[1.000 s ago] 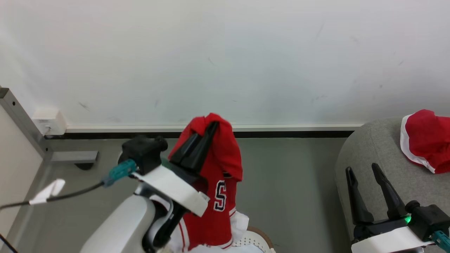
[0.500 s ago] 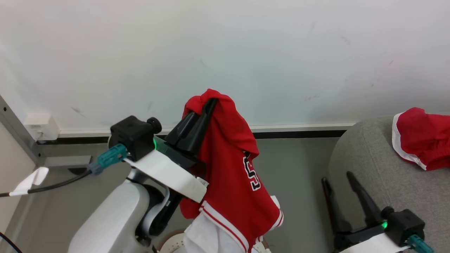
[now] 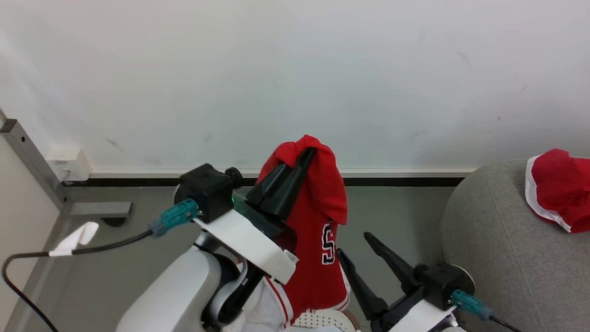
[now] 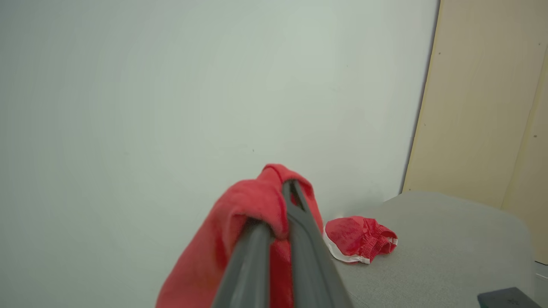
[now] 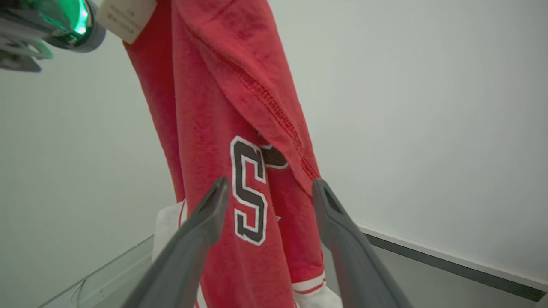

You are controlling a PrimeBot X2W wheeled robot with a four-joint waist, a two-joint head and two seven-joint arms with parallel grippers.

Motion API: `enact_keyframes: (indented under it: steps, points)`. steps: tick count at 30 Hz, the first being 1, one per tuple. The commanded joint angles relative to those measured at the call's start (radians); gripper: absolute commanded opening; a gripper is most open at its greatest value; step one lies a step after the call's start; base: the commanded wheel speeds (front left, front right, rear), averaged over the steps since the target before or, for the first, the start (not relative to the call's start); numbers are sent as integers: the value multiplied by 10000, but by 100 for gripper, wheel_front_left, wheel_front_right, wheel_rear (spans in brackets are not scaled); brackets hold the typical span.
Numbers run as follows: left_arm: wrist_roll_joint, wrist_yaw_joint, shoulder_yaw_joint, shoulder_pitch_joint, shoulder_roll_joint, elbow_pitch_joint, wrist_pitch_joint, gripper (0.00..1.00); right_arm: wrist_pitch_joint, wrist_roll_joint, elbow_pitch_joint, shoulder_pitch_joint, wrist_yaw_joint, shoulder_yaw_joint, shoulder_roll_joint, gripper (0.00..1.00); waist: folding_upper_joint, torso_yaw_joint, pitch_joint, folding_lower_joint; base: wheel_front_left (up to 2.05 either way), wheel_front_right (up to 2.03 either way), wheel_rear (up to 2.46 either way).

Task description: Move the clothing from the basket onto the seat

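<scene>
Red white-striped fabric garment (image 3: 313, 276): hangs lengthwise, clamped in left gripper (image 3: 299, 159); right gripper (image 3: 354, 243) agape just beside; grey upholstered seat (image 3: 498, 258) rightward.

Jersey (image 3: 322, 258) hangs from left end effector (image 3: 305, 157), centre, directly above basket (image 3: 322, 320) at bottom edge. Right end effector (image 3: 354, 244) just right of jersey, btwn it & seat (image 3: 498, 258). Shorts (image 3: 560, 189) lie on seat, far right. Wall (image 3: 295, 69) behind all.

You can read one mark: a black, white-outlined letter S (image 5: 248, 190) on the hanging red garment (image 3: 315, 276), at the centre of the right wrist view. The white label (image 5: 126, 15) at that view's upper left carries print too blurred to read.
</scene>
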Motion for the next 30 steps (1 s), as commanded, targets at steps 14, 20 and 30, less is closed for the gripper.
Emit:
enact_keyframes:
  steps: [14,20,30]
  points:
    - [-237,-332,-1028,-81,-879,-263,304,0,258,1869,3290,-1201,-22,1993,707,100,-1,2046,-441,0,0,0,0]
    - [-287,-305,-1319,39,-1071,-744,500,0,-33,2795,4476,-1444,-22,2535,814,100,-1,2597,-497,0,0,0,0]
    - [-280,-63,-1187,312,-682,-830,538,0,-327,3180,3970,-1862,-22,2678,837,0,-1,2626,-501,0,0,0,0]
